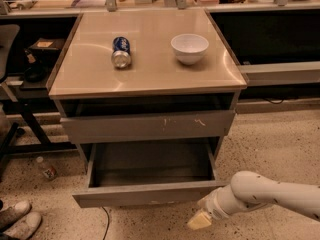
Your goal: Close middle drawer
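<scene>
The middle drawer [145, 195] stands pulled well out toward the near side, low under the surface [155, 76], its shallow box empty and its plain front facing the camera. It looks like a stiff, rigid box on runners, probably light with nothing in it, so a steady push should send it home. The front is flat and has no handle, so there is nothing to grasp: the best contact is a flat press near the middle of the front, since a push at one corner might skew it in its tracks. The arm [272, 196] reaches in low from the right, sloping down to the left, with the pincer [199, 220] just near of the drawer's right front corner and slightly below its lower edge. I cannot tell whether the pincer is open or closed.
</scene>
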Controlling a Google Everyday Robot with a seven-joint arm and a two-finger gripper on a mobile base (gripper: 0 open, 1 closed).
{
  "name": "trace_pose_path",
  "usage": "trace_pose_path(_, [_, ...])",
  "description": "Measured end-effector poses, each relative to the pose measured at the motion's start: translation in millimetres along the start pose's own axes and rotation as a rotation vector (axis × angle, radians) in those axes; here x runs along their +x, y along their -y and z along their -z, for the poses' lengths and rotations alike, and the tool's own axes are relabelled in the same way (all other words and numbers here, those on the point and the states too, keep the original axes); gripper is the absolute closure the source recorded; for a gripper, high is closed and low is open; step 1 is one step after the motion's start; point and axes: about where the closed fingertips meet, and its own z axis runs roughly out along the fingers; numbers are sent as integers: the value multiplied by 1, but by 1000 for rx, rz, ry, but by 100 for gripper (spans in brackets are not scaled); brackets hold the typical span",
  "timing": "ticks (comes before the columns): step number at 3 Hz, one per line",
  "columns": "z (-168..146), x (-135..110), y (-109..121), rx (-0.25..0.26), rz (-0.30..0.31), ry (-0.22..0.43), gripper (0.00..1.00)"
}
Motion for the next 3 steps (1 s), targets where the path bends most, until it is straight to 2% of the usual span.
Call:
trace_pose_path(2, [-2, -5, 2, 1, 17, 1, 86])
trace_pose_path(3, [-10, -15, 12, 5, 38, -3, 100])
